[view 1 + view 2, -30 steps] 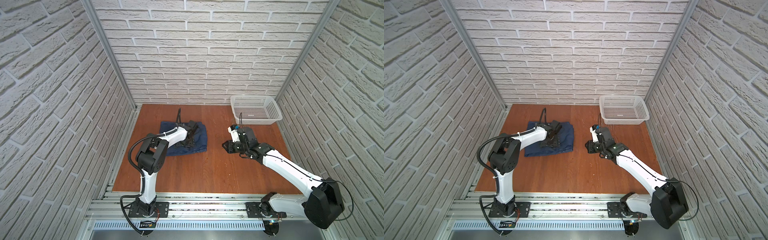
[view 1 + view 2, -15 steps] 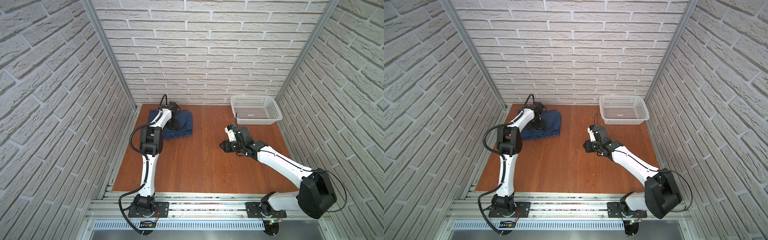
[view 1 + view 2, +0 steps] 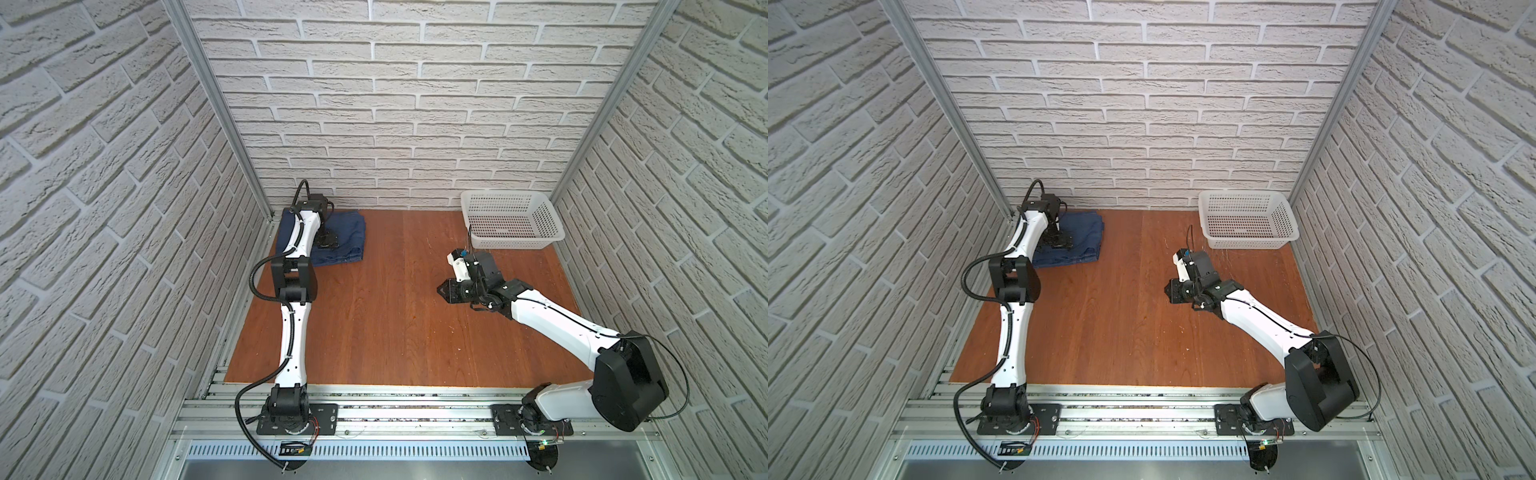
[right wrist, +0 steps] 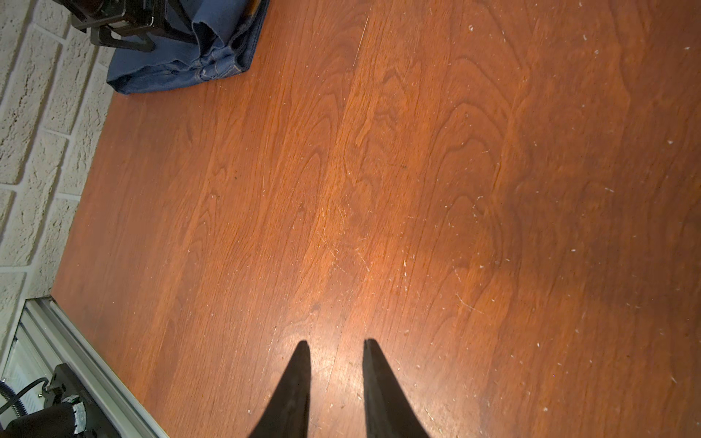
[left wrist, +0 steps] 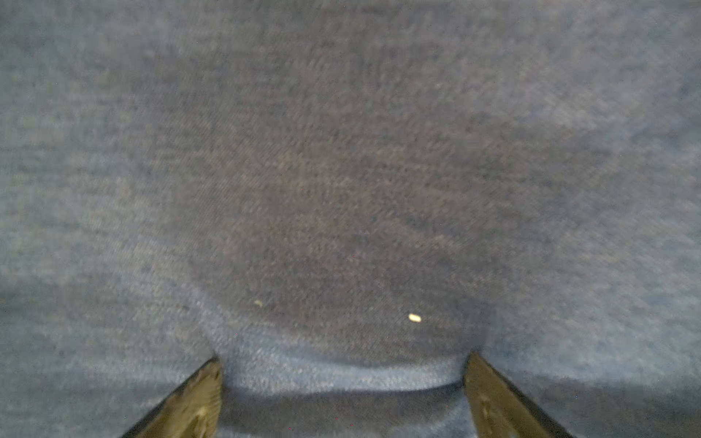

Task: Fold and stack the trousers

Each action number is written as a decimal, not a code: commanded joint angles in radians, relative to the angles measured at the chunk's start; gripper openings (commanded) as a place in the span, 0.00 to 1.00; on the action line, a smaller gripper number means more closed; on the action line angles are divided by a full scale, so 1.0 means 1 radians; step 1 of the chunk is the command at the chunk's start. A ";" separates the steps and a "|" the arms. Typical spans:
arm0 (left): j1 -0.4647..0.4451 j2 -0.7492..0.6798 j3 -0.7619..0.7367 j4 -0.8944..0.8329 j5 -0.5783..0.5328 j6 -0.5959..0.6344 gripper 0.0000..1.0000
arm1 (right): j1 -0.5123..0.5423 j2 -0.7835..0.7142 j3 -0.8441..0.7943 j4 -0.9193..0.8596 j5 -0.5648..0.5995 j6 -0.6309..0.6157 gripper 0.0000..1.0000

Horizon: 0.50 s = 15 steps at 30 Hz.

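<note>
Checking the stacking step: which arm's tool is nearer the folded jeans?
Left. The left tool sits open on the jeans, touching the denim; the right tool hangs over the table, well away.

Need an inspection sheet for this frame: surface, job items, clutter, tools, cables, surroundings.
Surface: wooden table, bare in the middle; fine scratches and white specks in the right wrist view.
Job's things: jeans, folded, in the far left corner by the wall.
Clutter: white basket in the far right corner; nothing seen inside.
Grippers: left tool open, tips apparently pressing into the jeans. Right tool over bare table, narrow gap between its jaws, holding nothing.
Cables: black cable loops off the left arm's elbow; none seen lying on the table.
Surroundings: brick-pattern walls on three sides, metal rail along the near edge.
</note>
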 commanded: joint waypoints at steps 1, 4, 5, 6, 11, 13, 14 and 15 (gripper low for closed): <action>0.003 -0.150 -0.132 0.074 -0.005 0.024 0.98 | 0.000 -0.021 0.036 0.013 0.021 -0.002 0.26; -0.013 -0.361 -0.298 0.237 0.018 0.015 0.98 | 0.000 -0.050 0.038 0.001 0.055 0.000 0.26; -0.020 -0.433 -0.345 0.282 0.018 0.010 0.98 | 0.001 -0.060 0.042 -0.006 0.071 -0.003 0.26; -0.025 -0.490 -0.386 0.316 0.011 0.004 0.98 | 0.001 -0.071 0.044 -0.013 0.089 -0.004 0.26; -0.098 -0.928 -0.824 0.637 -0.167 -0.008 0.98 | 0.000 -0.166 0.007 0.021 0.275 -0.020 0.27; -0.125 -1.122 -1.085 0.828 -0.236 -0.022 0.98 | 0.000 -0.238 -0.076 0.130 0.349 -0.054 0.27; -0.132 -1.227 -1.222 0.923 -0.263 -0.048 0.98 | 0.000 -0.277 -0.132 0.203 0.402 -0.071 0.27; -0.132 -1.307 -1.319 0.983 -0.284 -0.082 0.98 | 0.000 -0.309 -0.176 0.255 0.448 -0.089 0.27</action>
